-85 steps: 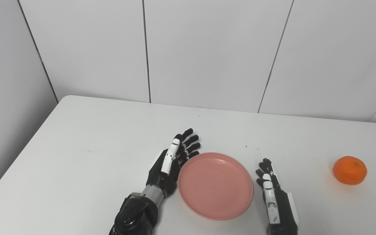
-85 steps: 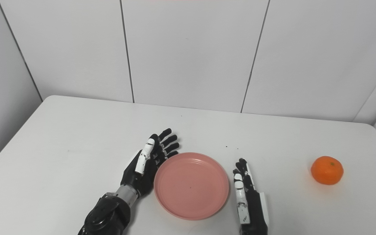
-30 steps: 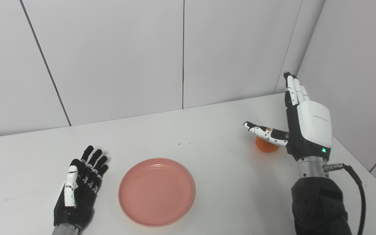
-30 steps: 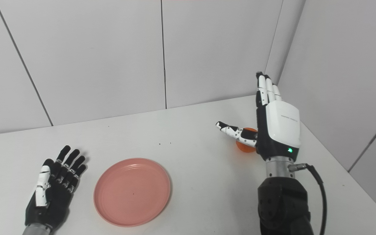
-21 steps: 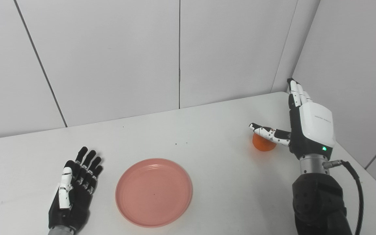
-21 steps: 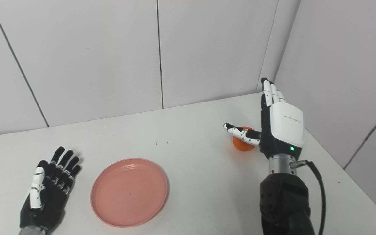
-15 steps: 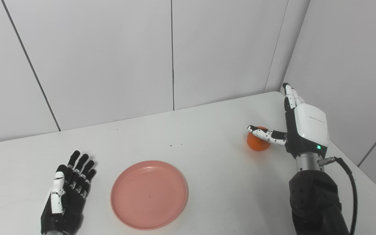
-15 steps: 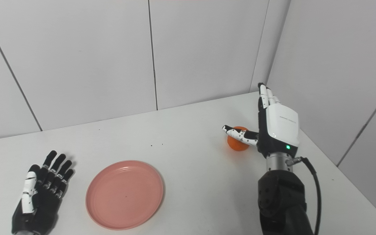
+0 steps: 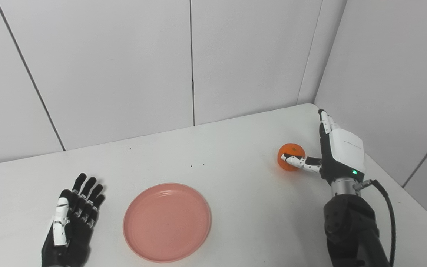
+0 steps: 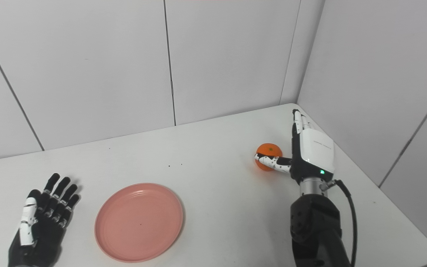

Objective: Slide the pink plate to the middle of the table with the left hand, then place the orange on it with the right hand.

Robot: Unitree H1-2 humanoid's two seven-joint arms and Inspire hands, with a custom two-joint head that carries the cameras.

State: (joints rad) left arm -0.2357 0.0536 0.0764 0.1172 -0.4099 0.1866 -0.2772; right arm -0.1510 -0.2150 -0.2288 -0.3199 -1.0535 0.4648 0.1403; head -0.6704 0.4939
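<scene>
White tabletop [image 9: 235, 155] fills the lower frame, bounded at the rear and on the right by pale panelled walls [image 9: 124, 66] meeting in a corner at upper right; the near right corner of the tabletop shows in the right eye view. Broad bare surface lies between the plate and the orange, and behind the plate up to the rear wall; a few dark specks sit on it toward the rear. Right arm [image 9: 350, 230], black with a cable looping off the wrist, rises from the bottom right. Pink plate [image 9: 167, 221] lies flat and holds nothing, left of centre and near the front edge, apart from both hands. Left robot hand [image 9: 70, 226] rests palm-up on the tabletop just left of the plate, not touching it, fingers spread, holding nothing. Right robot hand [image 9: 337, 152] stands edge-on near the right wall, white back plate toward the camera, fingers straight and pointing away, thumb [image 9: 297, 161] stretched out to the left across the front of the orange; the hand is spread, not closed on the fruit. A green light glows near the wrist. Faint lettering on the back plate is too small to read. Orange [image 9: 290, 152] sits on the tabletop at the far right, just beside the palm, well apart from the plate.
</scene>
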